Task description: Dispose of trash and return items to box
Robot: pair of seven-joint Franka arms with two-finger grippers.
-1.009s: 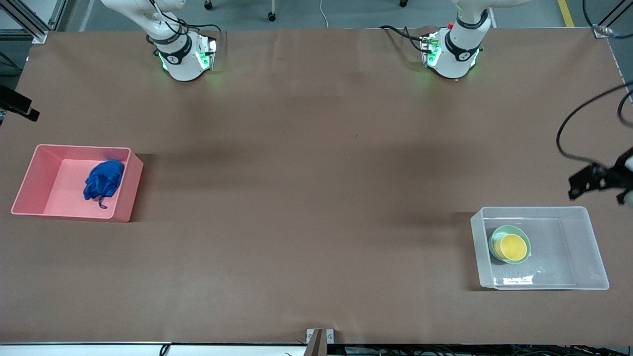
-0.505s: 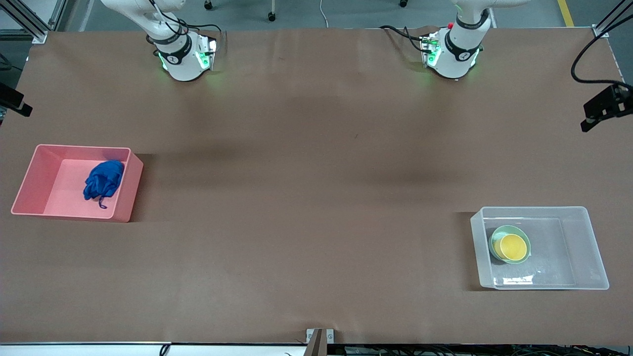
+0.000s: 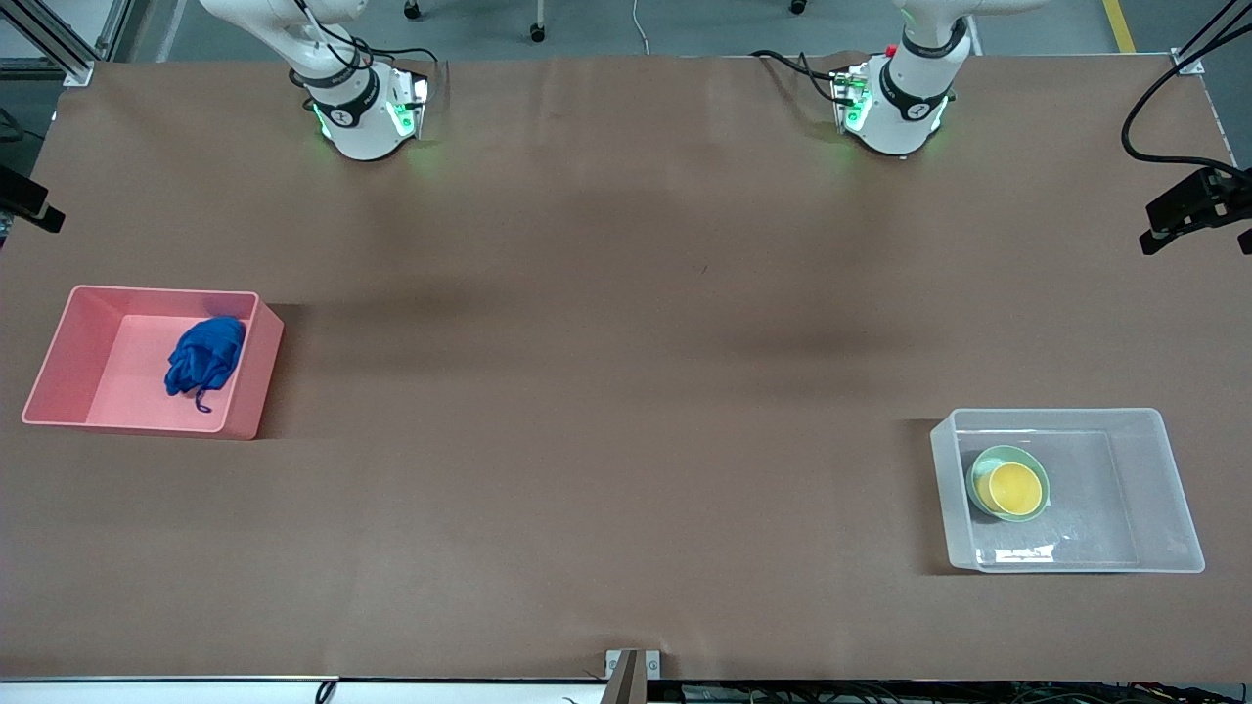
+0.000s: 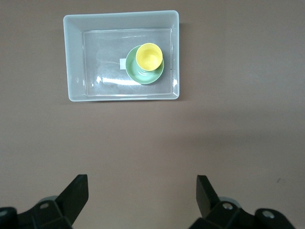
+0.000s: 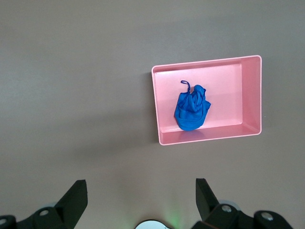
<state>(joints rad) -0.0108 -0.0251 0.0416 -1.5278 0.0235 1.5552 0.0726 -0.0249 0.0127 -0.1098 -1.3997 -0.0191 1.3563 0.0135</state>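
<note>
The blue cloth wad (image 3: 203,360) lies in the pink bin (image 3: 59,342); it also shows in the right wrist view (image 5: 191,110). The yellow cup (image 3: 1014,488) stands in the mint-green bowl (image 3: 978,467), inside the clear box (image 3: 1164,489). The left wrist view shows the cup (image 4: 149,56), the bowl (image 4: 138,76) and the box (image 4: 74,57) from high above. My left gripper (image 4: 142,195) is open and empty, high over bare table beside the box, at the frame's edge (image 3: 1188,210). My right gripper (image 5: 141,195) is open and empty, high over bare table beside the pink bin (image 5: 248,95).
The brown table (image 3: 626,391) stretches between the pink bin at the right arm's end and the clear box at the left arm's end. Both arm bases (image 3: 362,108) (image 3: 895,103) stand along the edge farthest from the front camera. A black cable (image 3: 1154,108) hangs by the left gripper.
My left gripper has risen away from above the clear box and now hangs still at the frame's edge. The right gripper has barely shifted. The cup, bowl and cloth have not moved.
</note>
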